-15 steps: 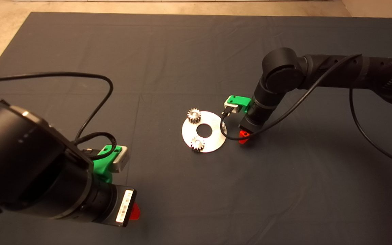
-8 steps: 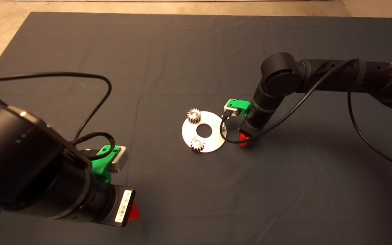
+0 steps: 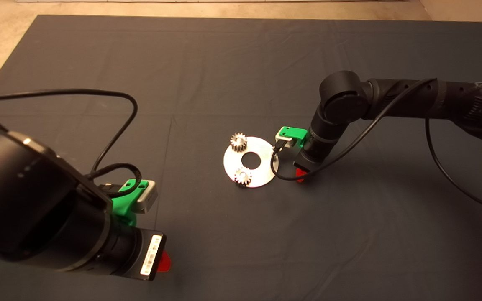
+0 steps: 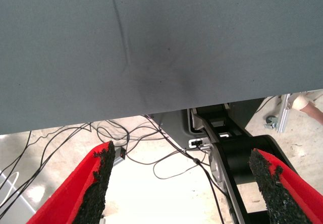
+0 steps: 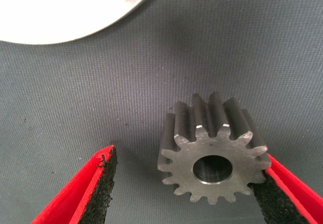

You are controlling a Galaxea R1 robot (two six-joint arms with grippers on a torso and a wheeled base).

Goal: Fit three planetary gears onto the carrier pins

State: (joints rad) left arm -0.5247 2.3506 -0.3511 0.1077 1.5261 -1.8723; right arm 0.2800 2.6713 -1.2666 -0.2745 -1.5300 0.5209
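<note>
**A:** Head view first: the disc (image 3: pixel 250 161) lies near the middle of the mat (image 3: pixel 241 62), with two planetary gears already seated on carrier pins, one (image 3: pixel 238 141) toward the far edge, one (image 3: pixel 243 177) toward the near edge. The third pin, on the side facing the right edge, is hidden behind the right arm's cable.

**B:** And the third gear (image 5: pixel 213 156)?

**A:** It shows in the right wrist view, flat on the mat just beside the disc's rim (image 5: pixel 60 12), bore facing up. The right gripper (image 3: pixel 301 174) is down over it, fingers spread. One pad (image 5: pixel 275 196) is against the teeth or nearly so; the other pad (image 5: pixel 103 183) stands well apart from the gear.

**B:** So nothing is pinched yet.

**A:** No. Straddling the gear across its toothed flanks looks meant to leave the bore clear for the pin. The gear sits off-centre between the fingers, so closing may nudge it sideways before it grips.

**B:** The other arm?

**A:** The left gripper (image 3: pixel 163 260) waits near the mat's near-left corner, fingers (image 4: pixel 96 183) apart and holding nothing, clear of the working area.
</note>
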